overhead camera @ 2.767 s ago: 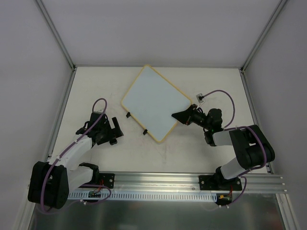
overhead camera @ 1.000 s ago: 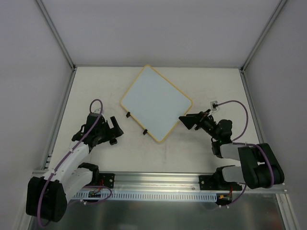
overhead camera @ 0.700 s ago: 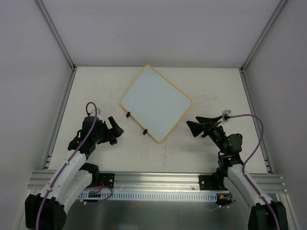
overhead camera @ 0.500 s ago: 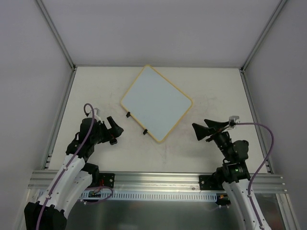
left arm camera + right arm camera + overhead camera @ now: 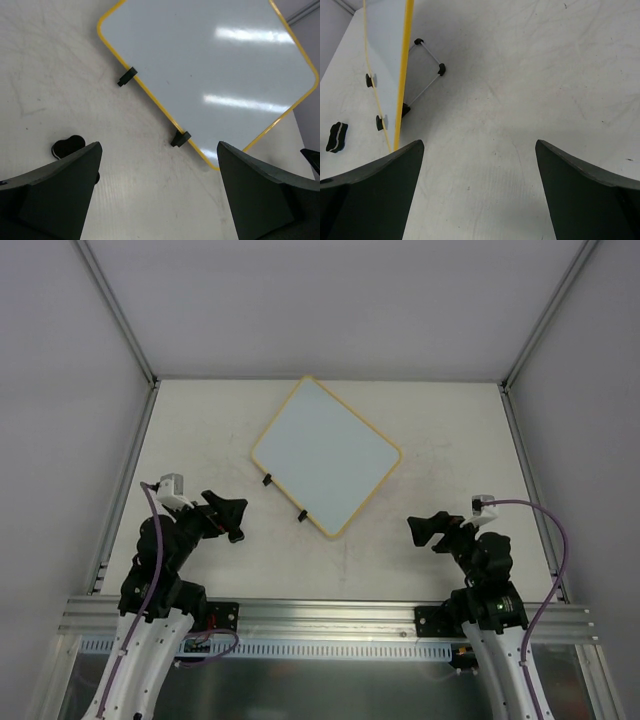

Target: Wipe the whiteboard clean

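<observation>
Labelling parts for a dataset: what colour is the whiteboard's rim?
Yellow, a thin band around the whiteboard. It shows best in the left wrist view.

Wide-apart fingers (image 5: 55,195) frame the whiteboard (image 5: 210,75), a small black block (image 5: 67,146) beside the left one

The whiteboard (image 5: 210,65) has a smooth, glossy face that mirrors 2 light strips. Its yellow rim and 2 black clips (image 5: 127,76) look like matt plastic. The table (image 5: 50,75) is matt, off-white and scuffed. The base rail (image 5: 330,613) is brushed metal.
</observation>
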You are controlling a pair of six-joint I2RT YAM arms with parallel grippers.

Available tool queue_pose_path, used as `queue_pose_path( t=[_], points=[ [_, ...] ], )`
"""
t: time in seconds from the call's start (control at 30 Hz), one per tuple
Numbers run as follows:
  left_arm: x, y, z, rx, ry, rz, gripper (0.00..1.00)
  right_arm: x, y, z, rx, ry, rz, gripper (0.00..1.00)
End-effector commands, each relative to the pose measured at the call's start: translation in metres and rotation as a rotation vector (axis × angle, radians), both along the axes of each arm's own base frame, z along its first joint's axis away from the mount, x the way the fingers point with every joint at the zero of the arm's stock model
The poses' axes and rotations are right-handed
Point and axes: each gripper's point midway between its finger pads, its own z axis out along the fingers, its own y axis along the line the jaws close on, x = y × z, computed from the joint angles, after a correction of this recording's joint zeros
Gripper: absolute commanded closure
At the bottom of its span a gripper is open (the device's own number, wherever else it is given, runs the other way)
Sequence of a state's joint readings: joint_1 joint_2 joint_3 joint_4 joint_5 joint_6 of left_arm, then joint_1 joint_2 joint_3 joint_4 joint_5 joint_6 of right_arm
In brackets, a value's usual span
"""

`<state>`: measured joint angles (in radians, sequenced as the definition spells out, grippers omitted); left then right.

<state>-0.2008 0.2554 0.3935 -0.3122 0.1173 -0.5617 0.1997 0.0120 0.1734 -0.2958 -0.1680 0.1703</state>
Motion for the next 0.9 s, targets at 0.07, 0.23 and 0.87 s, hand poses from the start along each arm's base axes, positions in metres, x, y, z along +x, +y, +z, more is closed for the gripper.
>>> queue_pose_path(
  t=[0.07,0.23,0.87],
  points=[
    [-0.01,0.015,0.044,0.021,-0.221,0.048,0.01,0.001,-0.012,0.025,-0.032,-0.025,-0.058,0.01],
    [-0.028,0.023,0.077,0.015,-0.392,0.07,0.01,-0.003,-0.023,0.052,-0.069,-0.067,-0.098,0.01],
    [-0.03,0.019,0.087,0.033,-0.389,0.042,0.01,-0.001,-0.032,0.091,-0.114,-0.139,-0.134,0.01]
  ],
)
